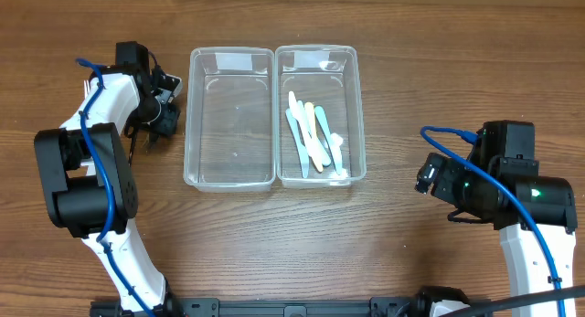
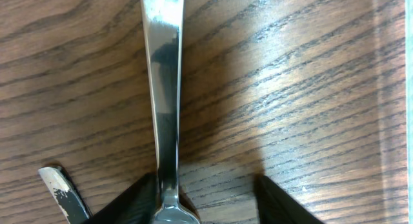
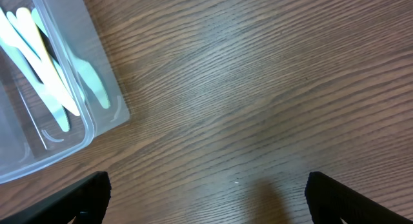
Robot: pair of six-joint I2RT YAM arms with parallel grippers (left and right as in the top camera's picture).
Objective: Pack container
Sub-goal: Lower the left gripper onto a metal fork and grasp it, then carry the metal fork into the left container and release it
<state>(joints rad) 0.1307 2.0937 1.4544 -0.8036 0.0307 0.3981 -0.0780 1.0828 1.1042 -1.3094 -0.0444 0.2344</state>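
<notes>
Now, the left gripper is down low over the table, jaws parted around a metal utensil handle. The handle lies against one finger with a clear gap to the other, so nothing is clamped yet. A second metal piece lies just beside it (what kind, I cannot tell). This looks like the pick-up step. The next move calls for closing squarely on that slim handle, lifting, then carrying it to the empty left container. The right container holds pastel plastic cutlery. The right gripper hangs wide apart, empty, over bare wood.
</notes>
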